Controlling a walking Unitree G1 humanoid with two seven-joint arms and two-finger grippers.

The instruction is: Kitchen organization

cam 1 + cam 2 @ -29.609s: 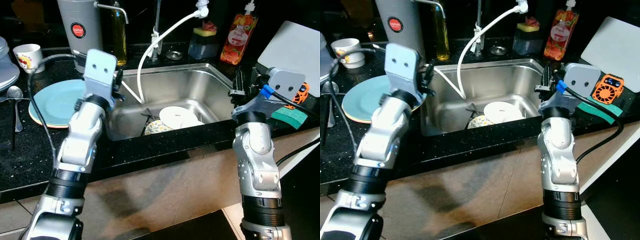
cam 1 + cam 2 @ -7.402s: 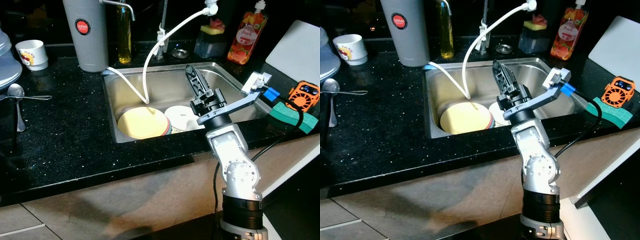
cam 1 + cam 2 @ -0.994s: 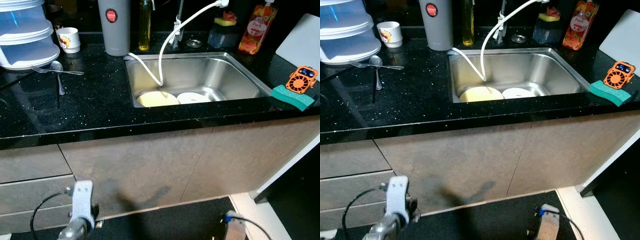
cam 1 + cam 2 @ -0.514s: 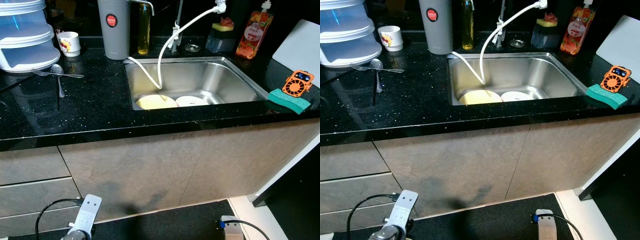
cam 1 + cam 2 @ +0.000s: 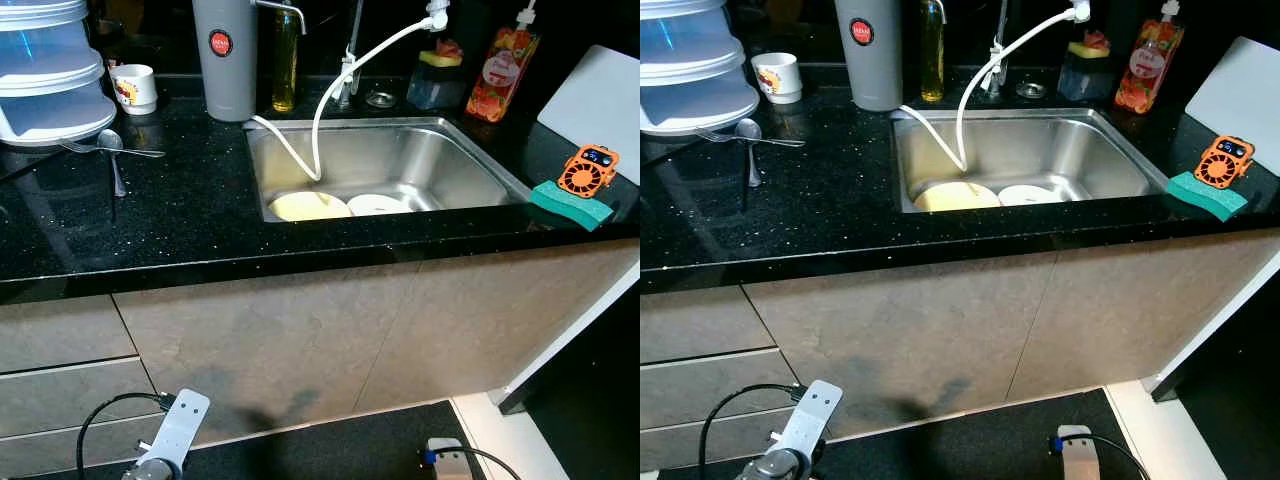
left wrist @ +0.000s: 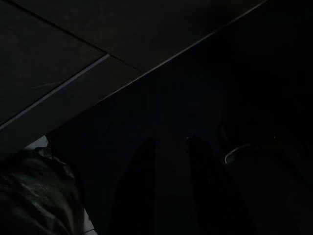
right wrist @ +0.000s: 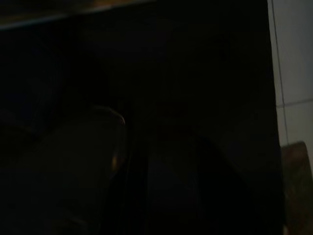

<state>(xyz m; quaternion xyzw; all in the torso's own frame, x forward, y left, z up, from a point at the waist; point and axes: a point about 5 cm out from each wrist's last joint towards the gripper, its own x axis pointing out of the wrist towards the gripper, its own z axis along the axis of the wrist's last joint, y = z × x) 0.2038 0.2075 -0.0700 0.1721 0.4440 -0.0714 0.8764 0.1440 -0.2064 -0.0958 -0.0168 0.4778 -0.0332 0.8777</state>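
Hanging low before the cabinet, the left gripper [image 6: 168, 147] shows its dark fingers slightly spread. On the black speckled countertop [image 5: 150, 215] lies a metal spoon [image 5: 112, 150]; the stainless steel sink [image 5: 440, 165] holds a pale yellow plate [image 5: 305, 206] beside a white plate [image 5: 375, 204]. Whether the right gripper [image 7: 166, 147] is spread, I cannot tell.

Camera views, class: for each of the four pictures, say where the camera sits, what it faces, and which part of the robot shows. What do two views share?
Left eye view: on the head, looking forward and down at the sink and black counter; left arm low in frame.
Right eye view: same head, same scene; right arm low in frame.
Left wrist view: very dark; left tool fingers faintly visible.
Right wrist view: very dark; right tool fingers faintly visible.
Shared: both eye views show the yellow plate in the sink.
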